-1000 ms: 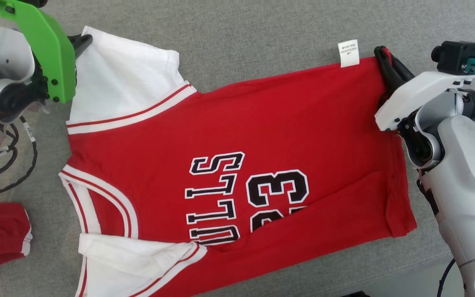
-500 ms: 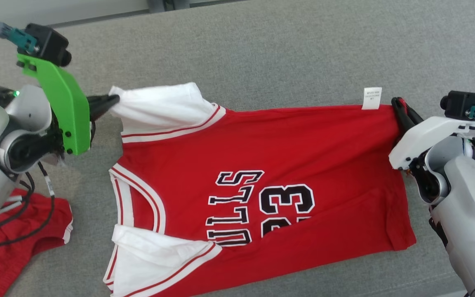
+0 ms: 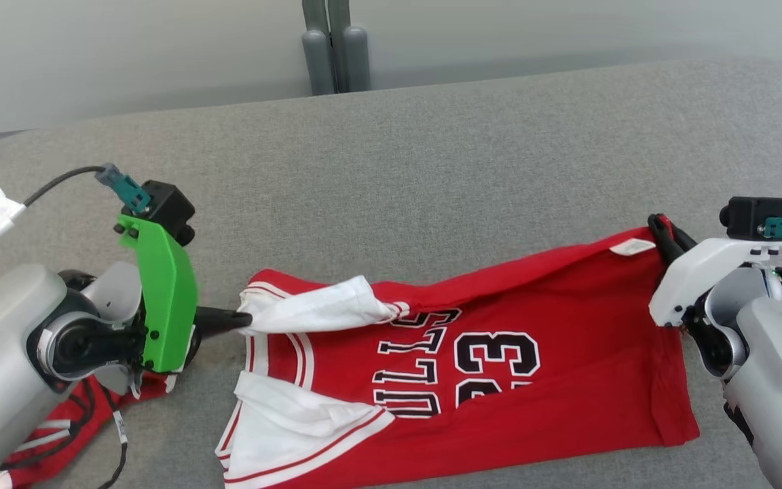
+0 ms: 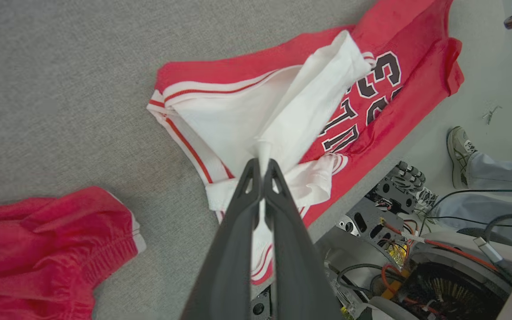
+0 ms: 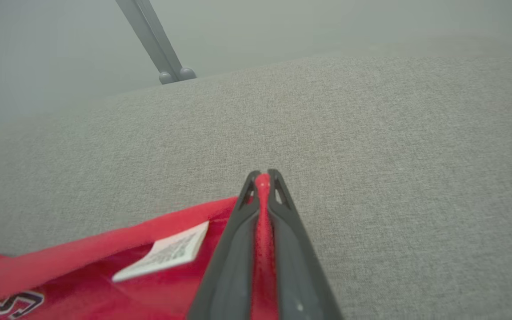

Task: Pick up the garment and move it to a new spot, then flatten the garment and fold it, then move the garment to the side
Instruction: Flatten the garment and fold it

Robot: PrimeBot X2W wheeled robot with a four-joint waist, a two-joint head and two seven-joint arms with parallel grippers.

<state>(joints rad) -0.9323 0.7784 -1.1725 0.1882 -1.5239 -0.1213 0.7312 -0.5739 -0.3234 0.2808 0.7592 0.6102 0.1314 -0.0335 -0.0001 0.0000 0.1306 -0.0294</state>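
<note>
Fingers of the left gripper [image 3: 243,318] keep pinching the white sleeve [image 3: 323,311], and the right gripper [image 3: 660,227] the red hem corner of the jersey [image 3: 567,387]. Its far edge, flat on the grey surface [image 3: 445,170] a second ago, now lifts over the lettering [image 3: 432,370], so the fold seems under way.

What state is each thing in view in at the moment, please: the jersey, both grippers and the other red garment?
jersey: print side up, creased, far edge raised, near part resting on the grey surface.
left gripper: shut on the jersey's white sleeve.
right gripper: shut on the jersey's red hem corner.
care label: lying on the jersey's fabric.
other red garment: crumpled, apart from the jersey.
</note>
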